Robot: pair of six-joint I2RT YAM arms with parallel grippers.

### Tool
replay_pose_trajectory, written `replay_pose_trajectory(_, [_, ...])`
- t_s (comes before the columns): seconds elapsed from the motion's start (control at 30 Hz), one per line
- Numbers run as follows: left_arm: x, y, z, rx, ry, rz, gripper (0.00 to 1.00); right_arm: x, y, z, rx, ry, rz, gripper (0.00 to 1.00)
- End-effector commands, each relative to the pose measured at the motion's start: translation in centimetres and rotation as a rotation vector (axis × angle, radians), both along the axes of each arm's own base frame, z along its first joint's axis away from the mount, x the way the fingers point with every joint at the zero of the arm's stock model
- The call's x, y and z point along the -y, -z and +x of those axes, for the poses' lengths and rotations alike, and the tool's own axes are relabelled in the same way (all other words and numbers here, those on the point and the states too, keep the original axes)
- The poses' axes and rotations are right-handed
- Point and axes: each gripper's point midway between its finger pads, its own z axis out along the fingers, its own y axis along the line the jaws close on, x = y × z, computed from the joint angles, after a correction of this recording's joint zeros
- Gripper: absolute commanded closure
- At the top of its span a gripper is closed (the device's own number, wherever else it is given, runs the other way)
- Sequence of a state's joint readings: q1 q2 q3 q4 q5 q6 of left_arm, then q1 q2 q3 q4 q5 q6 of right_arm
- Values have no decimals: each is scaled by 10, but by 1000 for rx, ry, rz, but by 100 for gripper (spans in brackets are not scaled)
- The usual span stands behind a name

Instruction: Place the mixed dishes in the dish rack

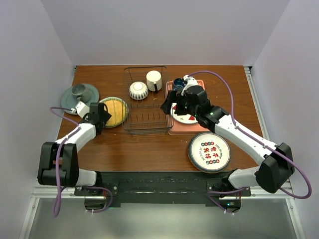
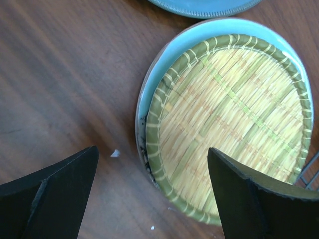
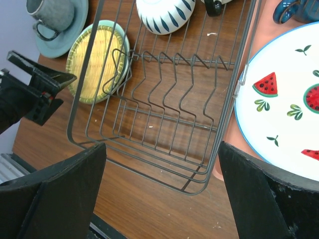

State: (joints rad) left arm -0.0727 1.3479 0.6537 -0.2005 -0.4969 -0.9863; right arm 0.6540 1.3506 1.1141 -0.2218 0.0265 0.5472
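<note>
The dish rack (image 1: 124, 94) stands at the table's middle with a cream bowl (image 1: 138, 90) and a cream mug (image 1: 153, 80) in its far end. The yellow textured plate (image 1: 116, 111) lies on the mint-green plate (image 2: 164, 64) just left of the rack. My left gripper (image 2: 152, 154) is open, its fingers straddling those plates' left rim. A dark teal-rimmed plate (image 1: 209, 152) lies at the front right. My right gripper (image 3: 162, 147) is open and empty above the rack's (image 3: 234, 94) near right corner.
A grey-green cup on a saucer (image 1: 79, 94) sits at the far left. A pink tray (image 1: 187, 128) right of the rack holds a white plate with red fruit (image 3: 284, 99) and a blue cup (image 1: 178, 83).
</note>
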Motion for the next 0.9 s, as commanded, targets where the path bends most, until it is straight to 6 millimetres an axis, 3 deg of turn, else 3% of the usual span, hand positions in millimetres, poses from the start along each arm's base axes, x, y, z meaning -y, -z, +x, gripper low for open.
replay_pose_trajectory(0.0, [7, 14, 18, 37, 53, -61, 9, -2, -9, -2, 23, -9, 33, 2])
replay_pose_trajectory(0.03, [11, 19, 19, 27, 66, -75, 17, -1, -9, -1, 23, -8, 33, 1])
replay_pose_trajectory(0.13, [14, 30, 11, 12, 69, -99, 24, -1, -10, -3, 22, -11, 29, 2])
replay_pose_trajectory(0.37, [13, 47, -16, -16, 44, -115, 29, -2, -12, -1, 28, -13, 28, 2])
replay_pose_trajectory(0.87, [19, 45, -40, 19, 56, -151, 42, -4, -9, 0, 18, -11, 39, 2])
